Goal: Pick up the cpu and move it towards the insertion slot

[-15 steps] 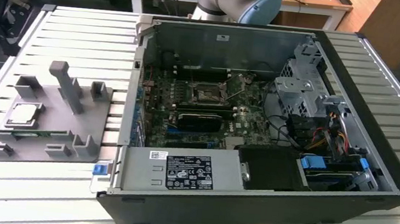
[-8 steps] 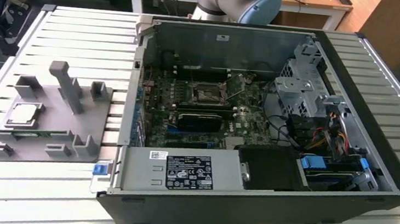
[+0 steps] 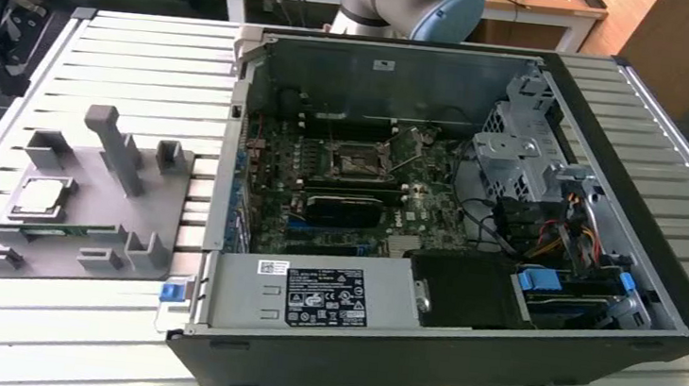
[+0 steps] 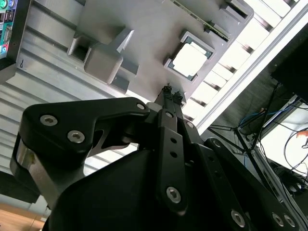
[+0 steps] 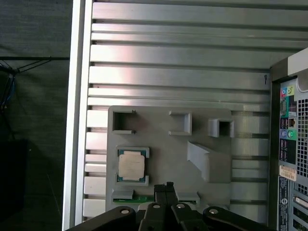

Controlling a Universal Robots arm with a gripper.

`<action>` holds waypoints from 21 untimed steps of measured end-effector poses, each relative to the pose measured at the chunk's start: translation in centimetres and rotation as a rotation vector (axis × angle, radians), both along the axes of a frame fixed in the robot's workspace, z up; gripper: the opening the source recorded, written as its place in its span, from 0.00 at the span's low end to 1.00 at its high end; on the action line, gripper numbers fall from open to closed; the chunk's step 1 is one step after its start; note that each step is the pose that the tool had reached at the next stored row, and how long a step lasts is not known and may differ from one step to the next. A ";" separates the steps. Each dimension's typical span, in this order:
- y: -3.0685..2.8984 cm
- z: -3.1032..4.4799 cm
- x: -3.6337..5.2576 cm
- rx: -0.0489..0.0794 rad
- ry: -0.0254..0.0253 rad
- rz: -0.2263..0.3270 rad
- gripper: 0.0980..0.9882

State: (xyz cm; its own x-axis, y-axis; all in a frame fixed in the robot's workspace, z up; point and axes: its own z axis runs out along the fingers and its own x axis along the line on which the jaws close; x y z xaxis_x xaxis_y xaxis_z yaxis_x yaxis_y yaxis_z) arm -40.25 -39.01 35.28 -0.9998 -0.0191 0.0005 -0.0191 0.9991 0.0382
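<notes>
Closest to my wrist cameras, the gripper (image 4: 169,92) has its fingertips pressed together, pinching nothing. In the first wrist view I see the tips over the grey tray (image 5: 163,144), apart from the cpu (image 5: 131,165). The cpu lies flat in a recess of that tray, silver top up. In the exterior view, the tray sits on the slatted table (image 3: 130,59), to the exterior view's left of the open computer case (image 3: 456,355). Farther on, the insertion slot (image 3: 354,164) sits on the board inside the case, well apart from the cpu.
</notes>
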 end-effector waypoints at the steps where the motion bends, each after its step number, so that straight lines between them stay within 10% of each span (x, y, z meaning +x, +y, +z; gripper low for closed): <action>1: 0.00 0.00 -0.04 0.000 0.0000 0.000 0.01; 21: -0.01 -0.45 -1.42 0.000 -0.0002 0.000 0.01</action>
State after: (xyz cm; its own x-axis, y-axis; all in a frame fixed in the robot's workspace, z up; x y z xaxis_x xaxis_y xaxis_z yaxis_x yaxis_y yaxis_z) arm -41.67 -39.02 34.83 -0.9998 -0.0192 0.0003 -0.0192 0.9991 0.0383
